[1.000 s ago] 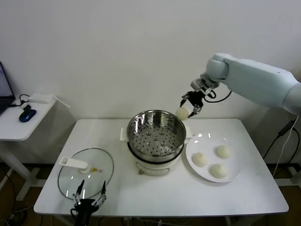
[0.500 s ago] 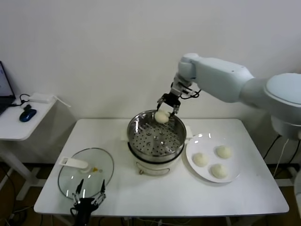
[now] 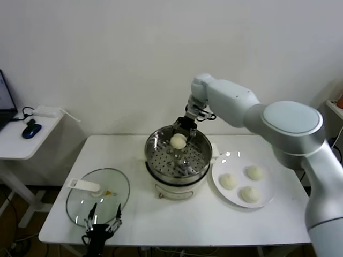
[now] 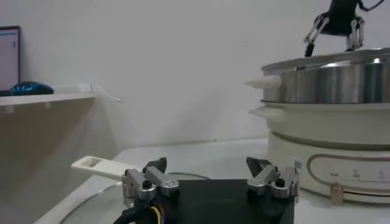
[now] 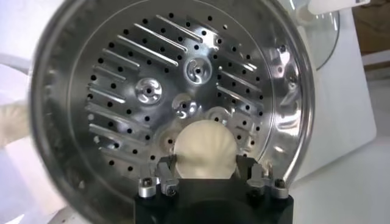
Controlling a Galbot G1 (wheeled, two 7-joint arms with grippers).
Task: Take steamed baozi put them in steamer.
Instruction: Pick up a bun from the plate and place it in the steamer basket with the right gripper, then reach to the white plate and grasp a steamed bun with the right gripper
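Note:
My right gripper [image 3: 179, 135] is shut on a cream-white baozi [image 3: 178, 141] and holds it above the far part of the steel steamer [image 3: 161, 145]. In the right wrist view the baozi [image 5: 205, 149] sits between the fingers, over the perforated floor [image 5: 152, 91]. Three more baozi [image 3: 228, 181] [image 3: 254, 172] [image 3: 249, 194] lie on the white plate [image 3: 218, 172] right of the steamer. My left gripper [image 3: 101, 224] is open and empty at the table's front left edge, by the glass lid. In the left wrist view the steamer [image 4: 329, 79] stands ahead on its white base.
A glass lid [image 3: 110, 197] with a white handle [image 3: 86, 186] lies front left on the white table [image 3: 203, 219]. A side table with a blue mouse [image 3: 31, 130] stands at the far left.
My right arm has carried the baozi leftward from beside the steamer's right rim to above its inside and lowered it a little. The left arm has not moved.

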